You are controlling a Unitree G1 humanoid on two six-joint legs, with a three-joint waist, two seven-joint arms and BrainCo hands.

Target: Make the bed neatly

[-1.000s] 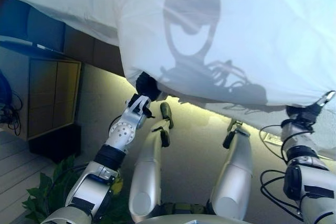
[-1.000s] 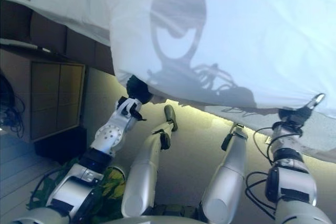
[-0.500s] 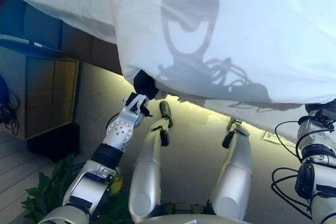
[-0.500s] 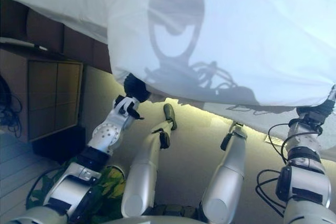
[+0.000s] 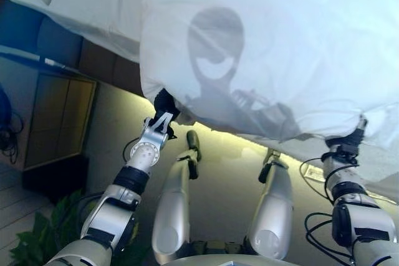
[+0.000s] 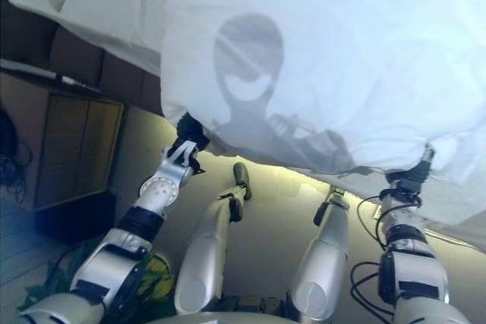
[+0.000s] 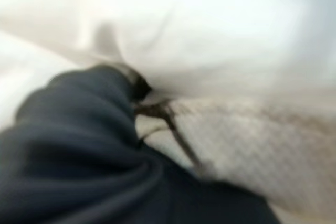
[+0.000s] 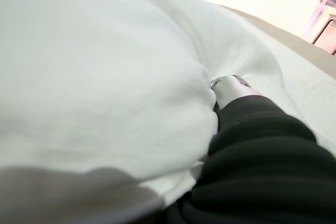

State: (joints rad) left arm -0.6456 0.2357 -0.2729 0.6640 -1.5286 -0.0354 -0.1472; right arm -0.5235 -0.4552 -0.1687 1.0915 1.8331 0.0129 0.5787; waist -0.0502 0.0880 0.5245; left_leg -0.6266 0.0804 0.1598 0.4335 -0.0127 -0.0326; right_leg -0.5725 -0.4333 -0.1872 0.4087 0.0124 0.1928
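My left hand [image 5: 163, 105] and right hand [image 5: 350, 140] are at the hem of the smooth white duvet [image 5: 280, 48] billowing above them over the quilted mattress [image 7: 247, 140]; the fingers of my right hand are closed on its cloth, but the cloth is hiding my left hand's fingers, so I cannot tell their grip.

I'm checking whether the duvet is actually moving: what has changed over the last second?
The right hand went out right, then came back inward and up under the duvet edge. The hem there now hangs lower and bunched. The left hand stayed at the duvet's left corner.
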